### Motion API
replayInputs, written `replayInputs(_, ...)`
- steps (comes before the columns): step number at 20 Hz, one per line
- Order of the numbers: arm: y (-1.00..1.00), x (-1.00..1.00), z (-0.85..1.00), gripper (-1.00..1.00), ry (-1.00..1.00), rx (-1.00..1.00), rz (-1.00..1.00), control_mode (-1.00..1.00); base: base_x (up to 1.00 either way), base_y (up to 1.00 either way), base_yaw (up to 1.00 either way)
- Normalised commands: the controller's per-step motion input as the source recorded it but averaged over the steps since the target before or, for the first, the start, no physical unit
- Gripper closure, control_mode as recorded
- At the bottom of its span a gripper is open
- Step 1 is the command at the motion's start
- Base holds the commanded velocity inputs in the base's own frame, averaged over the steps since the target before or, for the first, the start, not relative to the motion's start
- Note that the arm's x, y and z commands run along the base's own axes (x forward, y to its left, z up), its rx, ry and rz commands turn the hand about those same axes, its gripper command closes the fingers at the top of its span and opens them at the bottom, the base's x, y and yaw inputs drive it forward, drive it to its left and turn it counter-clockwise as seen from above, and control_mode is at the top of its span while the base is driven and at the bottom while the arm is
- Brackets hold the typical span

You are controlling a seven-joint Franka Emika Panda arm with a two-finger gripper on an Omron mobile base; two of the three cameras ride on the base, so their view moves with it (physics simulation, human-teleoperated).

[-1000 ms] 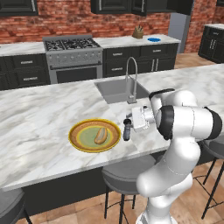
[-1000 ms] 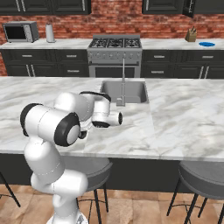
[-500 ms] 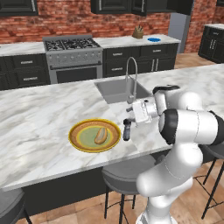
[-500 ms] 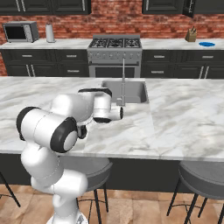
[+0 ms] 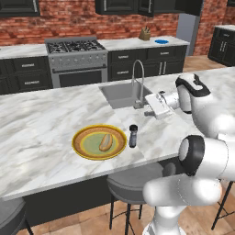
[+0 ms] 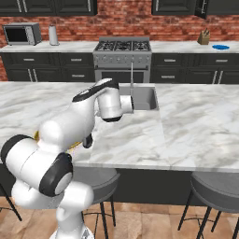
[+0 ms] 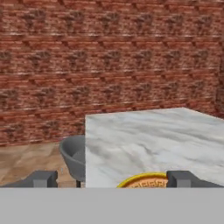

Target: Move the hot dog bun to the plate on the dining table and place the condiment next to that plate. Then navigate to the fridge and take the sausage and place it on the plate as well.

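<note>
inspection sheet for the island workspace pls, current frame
Surface: marble table, inset sink and faucet.
Job's things: bun lies on the plate; condiment upright on the table just beside the plate's rim, apart from it. Sausage and fridge: nothing seen.
Clutter: nothing seen on the island.
End effector: open, empty, raised above the table near the faucet, clear of the condiment.
Cables: nothing seen.
Surroundings: stools under the island; stove, microwave, knife block and blue plate along the brick wall.
</note>
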Motion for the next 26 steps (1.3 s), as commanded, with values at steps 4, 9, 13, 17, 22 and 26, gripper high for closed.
replayInputs(4,-0.10,-0.86,0.47,-1.00,0.24,-0.18,-0.35,-1.00,0.00,0.00,0.00)
replayInputs(9,-0.03,-0.60,0.19,-1.00,0.24,-0.39,-0.46,-1.00,0.00,0.00,0.00)
replayInputs(13,-0.20,-0.19,0.13,-1.00,0.21,-0.55,-0.52,-1.00,0.00,0.00,0.00)
replayInputs(17,-0.48,-0.08,0.06,-1.00,0.25,-0.48,-0.50,-1.00,0.00,0.00,0.00)
replayInputs(22,-0.49,-0.32,-0.07,-1.00,0.17,-0.31,-0.42,-1.00,0.00,0.00,0.00)
replayInputs(26,-0.05,-0.51,-0.27,-1.00,0.01,-0.01,-0.16,-1.00,0.00,0.00,0.00)
